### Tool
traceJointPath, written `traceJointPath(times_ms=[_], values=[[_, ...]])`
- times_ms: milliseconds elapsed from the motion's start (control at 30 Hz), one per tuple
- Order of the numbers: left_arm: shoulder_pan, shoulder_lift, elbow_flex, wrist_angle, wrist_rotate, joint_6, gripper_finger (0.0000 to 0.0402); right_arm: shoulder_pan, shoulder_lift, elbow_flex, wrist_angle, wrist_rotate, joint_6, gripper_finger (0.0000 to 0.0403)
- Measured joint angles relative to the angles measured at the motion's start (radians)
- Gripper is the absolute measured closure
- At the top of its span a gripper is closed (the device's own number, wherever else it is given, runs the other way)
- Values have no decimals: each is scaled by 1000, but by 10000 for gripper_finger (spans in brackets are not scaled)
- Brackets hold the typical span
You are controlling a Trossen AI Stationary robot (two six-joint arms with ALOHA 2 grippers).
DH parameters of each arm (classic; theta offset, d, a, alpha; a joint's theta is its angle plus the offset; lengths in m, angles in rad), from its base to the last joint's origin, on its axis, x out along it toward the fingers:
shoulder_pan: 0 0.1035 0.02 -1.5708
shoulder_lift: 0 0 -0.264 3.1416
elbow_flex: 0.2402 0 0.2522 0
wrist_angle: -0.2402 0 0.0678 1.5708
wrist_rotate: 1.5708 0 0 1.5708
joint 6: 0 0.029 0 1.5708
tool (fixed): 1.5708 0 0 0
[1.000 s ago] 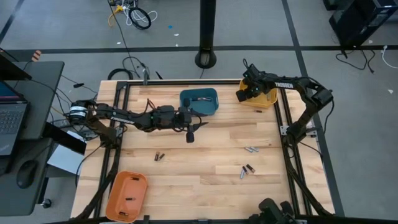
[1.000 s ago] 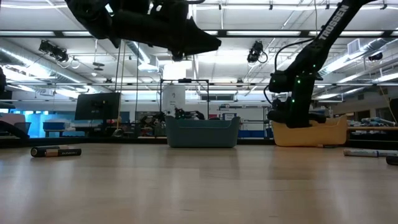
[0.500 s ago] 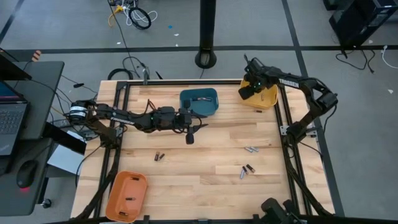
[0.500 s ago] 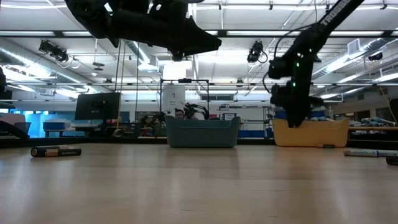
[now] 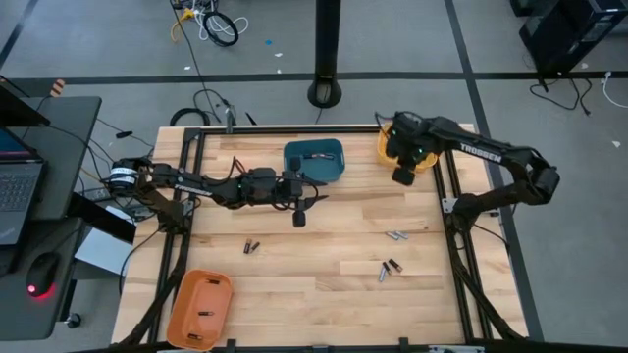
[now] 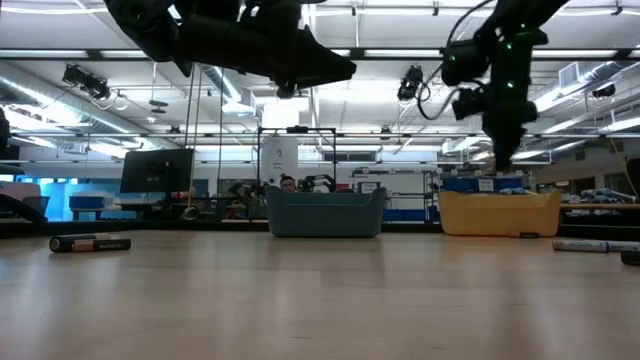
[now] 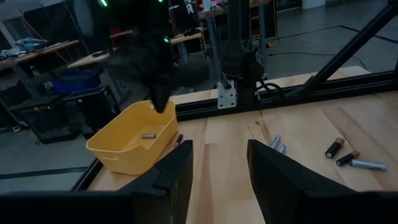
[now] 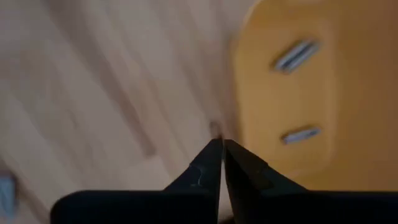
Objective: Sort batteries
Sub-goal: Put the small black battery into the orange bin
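Several batteries lie loose on the wooden table: a pair [image 5: 396, 235], another pair [image 5: 388, 270], a group of three and a single one by the yellow bin. Two batteries [image 8: 295, 56] lie on the floor of the yellow bin [image 5: 424, 157]. My right gripper [image 5: 404, 175] hangs shut and empty, pointing down, above the table just beside the yellow bin's near left corner [image 8: 222, 146]. My left gripper [image 5: 316, 196] stands level and open in front of the blue bin [image 5: 314, 160], holding nothing [image 7: 217, 168].
An orange bin [image 5: 201, 309] with batteries in it sits at the near left corner. A black frame [image 5: 446, 196] runs along the table's edges. In the low view two batteries lie at the left and others [image 6: 590, 245] at the right. A small battery [image 7: 178, 139] lies by the yellow bin.
My right gripper has risen out of the yellow bin and gone toward the table's near edge, stopping above the bare wood beside the bin; it has rolled about its own axis on the way. My left arm has kept still.
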Motion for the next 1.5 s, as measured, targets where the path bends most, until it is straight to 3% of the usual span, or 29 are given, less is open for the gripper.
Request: traceJointPath(times_ms=[167,467,900,1067,1500], values=[[0,0,0,-11,29,1,243,29,-4,-133,23,-26,-70,372],[0,0,0,-22,30,30,243,45,17,-278,210,-25,-181,315],[0,0,0,-26,25,25,243,-6,128,-288,288,42,-201,293],[0,0,0,-27,25,24,243,-15,163,-287,321,136,-196,291],[0,0,0,-37,25,24,243,-48,229,-281,327,70,-203,295]])
